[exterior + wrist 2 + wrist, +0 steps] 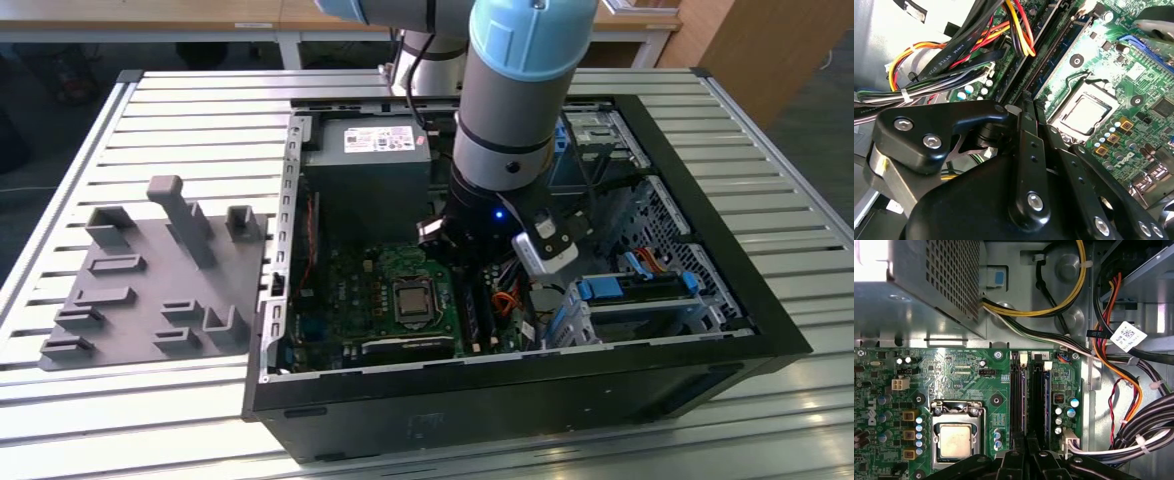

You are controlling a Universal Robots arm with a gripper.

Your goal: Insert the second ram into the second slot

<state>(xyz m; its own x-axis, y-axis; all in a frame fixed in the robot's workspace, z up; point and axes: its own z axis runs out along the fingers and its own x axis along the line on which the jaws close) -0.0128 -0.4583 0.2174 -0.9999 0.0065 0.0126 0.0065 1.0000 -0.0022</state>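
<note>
**Pincer closed at the memory slots**

Black finger links crowd closest to the lens in both wrist views, and they end in the pincer (1026, 441), whose two fingers (1024, 150) lie side by side with a hairline gap between them. The pincer is closed. The second ram (1025, 400), seen edge-on as a thin blue line, lies just beyond the tips, not between them. It stands in line with one of the black slots (1017, 400). How deep it sits in its slot cannot be told.

Near it, two slots over, a second blue stick (1045, 400) stands in its own slot. On the other side of the pincer, near the tips, lies the square metal processor socket (955, 440) on the green board (979, 390).

Past the far ends of the slots is the perforated grey power box (929, 285). Yellow, black and orange cables (1124, 365) sweep round from it, and one bundle carries a white tag (1126, 336).

In the exterior view, the arm (514, 90) reaches down into the open black computer case (534, 400). The pincer (483, 285) is low over the board. Well apart from it, on the exterior view's left, a grey holder tray (147, 270) lies on the slatted table (200, 110).
</note>
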